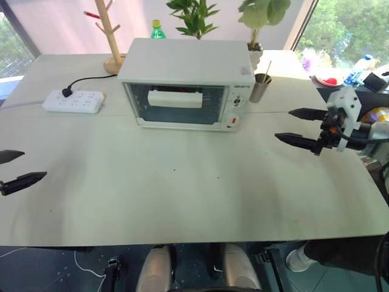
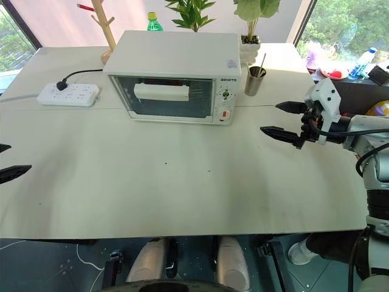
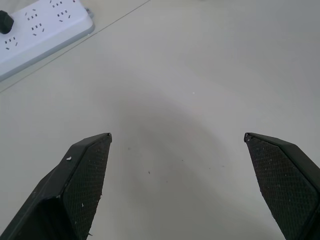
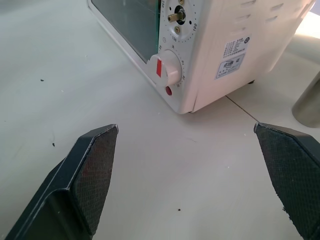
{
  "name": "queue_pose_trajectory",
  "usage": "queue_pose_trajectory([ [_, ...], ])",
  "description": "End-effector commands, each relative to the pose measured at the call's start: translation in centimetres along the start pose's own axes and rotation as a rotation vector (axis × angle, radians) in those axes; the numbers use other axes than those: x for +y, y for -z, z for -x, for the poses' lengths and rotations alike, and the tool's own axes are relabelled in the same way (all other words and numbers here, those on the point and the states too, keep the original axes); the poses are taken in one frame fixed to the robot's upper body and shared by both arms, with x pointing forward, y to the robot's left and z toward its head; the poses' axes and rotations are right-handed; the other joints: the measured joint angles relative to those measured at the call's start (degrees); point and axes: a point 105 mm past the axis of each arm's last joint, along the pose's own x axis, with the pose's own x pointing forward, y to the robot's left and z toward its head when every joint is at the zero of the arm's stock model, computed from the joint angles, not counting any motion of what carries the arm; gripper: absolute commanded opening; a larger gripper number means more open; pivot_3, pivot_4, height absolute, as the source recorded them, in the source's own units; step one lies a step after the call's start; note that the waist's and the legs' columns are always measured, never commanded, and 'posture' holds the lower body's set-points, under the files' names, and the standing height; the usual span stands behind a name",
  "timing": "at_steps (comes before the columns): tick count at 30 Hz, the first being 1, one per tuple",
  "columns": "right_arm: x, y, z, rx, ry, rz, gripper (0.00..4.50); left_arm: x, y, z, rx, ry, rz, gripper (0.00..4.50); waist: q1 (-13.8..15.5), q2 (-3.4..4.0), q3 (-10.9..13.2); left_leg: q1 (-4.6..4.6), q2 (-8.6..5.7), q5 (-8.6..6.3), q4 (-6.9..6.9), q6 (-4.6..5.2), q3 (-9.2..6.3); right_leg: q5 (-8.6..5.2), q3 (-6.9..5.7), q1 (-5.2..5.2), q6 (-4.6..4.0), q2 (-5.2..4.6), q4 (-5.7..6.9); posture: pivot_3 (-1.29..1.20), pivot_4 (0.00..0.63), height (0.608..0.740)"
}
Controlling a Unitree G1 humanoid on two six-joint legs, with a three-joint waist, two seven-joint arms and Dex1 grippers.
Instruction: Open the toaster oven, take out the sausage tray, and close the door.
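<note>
The white boxy toaster oven [image 1: 185,82] with its glass front sits at the far middle of the pale worktop [image 1: 182,182], door [image 1: 176,104] shut, the chunky white bar handle [image 1: 175,98] across the upper part of the glass. Nothing opened yet; I judge the step in hand is reaching for that handle.

My right claw [image 1: 299,126] hovers off to the oven's right, near its knob panel, fingers spread wide, holding nothing. My left claw [image 1: 17,167] sits at the worktop's left edge, well apart from the oven, also spread and empty. The white power strip [image 1: 73,101] lies left of the oven, and a steel cup [image 1: 260,87] stands just beside the oven's right rear corner.

The sausage tray: I can't make it out through the glass. Only a dark grey-blue interior shows behind the handle.

How I'd go about it:
- Bring the right claw round to the front and meet the handle square.
- Keep clear of the knobs and red switch [image 4: 161,67] and the cup.
- Pull outward and down in an arc, presumably hinged at the bottom.
- Watch that the light oven doesn't slide toward me.
</note>
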Motion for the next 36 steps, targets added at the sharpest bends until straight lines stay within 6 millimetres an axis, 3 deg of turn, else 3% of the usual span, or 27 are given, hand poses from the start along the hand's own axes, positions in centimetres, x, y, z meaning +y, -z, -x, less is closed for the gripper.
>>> queue_pose_trajectory([
  [1, -0.3, -1.1, 0.2, -0.033, 0.014, 0.04, 4.47, -0.4, -1.0, 0.8, -0.027, 0.015, -0.021, 4.5, -0.01, 0.0, 0.0, 0.0, 0.0, 0.0, 0.0, 0.0, 0.0, 0.0, 0.0, -0.01, 0.0, 0.0, 0.0, 0.0, 0.15, 0.717],
  [10, -0.1, -0.6, 0.7, -0.029, 0.04, 0.028, 4.47, 0.0, -1.9, -0.1, -0.092, -0.018, 0.01, 4.5, 0.06, 0.0, 0.0, 0.0, 0.07, 0.0, 0.0, 0.0, 0.02, 0.01, 0.0, -0.01, 0.0, 0.05, 0.0, 0.0, 0.15, 0.717],
  [19, 0.7, -1.7, 0.5, -0.061, 0.061, 0.019, 4.47, -0.9, -5.3, -1.9, -0.232, 0.044, 0.043, 4.5, 0.0, 0.0, 0.0, 0.0, 0.07, 0.0, 0.0, 0.0, 0.03, 0.02, 0.01, -0.01, 0.0, 0.06, 0.01, 0.0, 0.15, 0.717],
  [24, 2.4, -2.9, -1.3, -0.09, 0.009, -0.005, 4.47, -4.2, -9.0, -5.2, -0.313, 0.178, -0.037, 4.5, 0.16, -0.02, -0.01, 0.01, 0.07, 0.01, 0.03, -0.01, 0.01, 0.03, 0.03, 0.03, 0.0, 0.07, 0.03, 0.0, 0.15, 0.717],
  [31, 5.9, -5.4, -4.8, -0.168, -0.154, -0.006, 4.47, -7.0, -11.8, -8.7, -0.382, 0.31, -0.079, 4.5, -0.19, -0.02, -0.01, 0.02, -0.1, 0.01, 0.04, 0.0, 0.0, 0.04, 0.06, 0.04, -0.01, 0.11, 0.04, 0.0, 0.15, 0.717],
  [36, 7.4, -6.0, -7.6, -0.191, -0.204, -0.005, 4.47, -8.3, -13.3, -10.1, -0.411, 0.374, -0.105, 4.5, -0.08, -0.04, -0.02, 0.01, -0.12, 0.01, 0.05, 0.0, -0.02, 0.05, 0.06, 0.05, -0.01, 0.13, 0.06, 0.0, 0.15, 0.717],
])
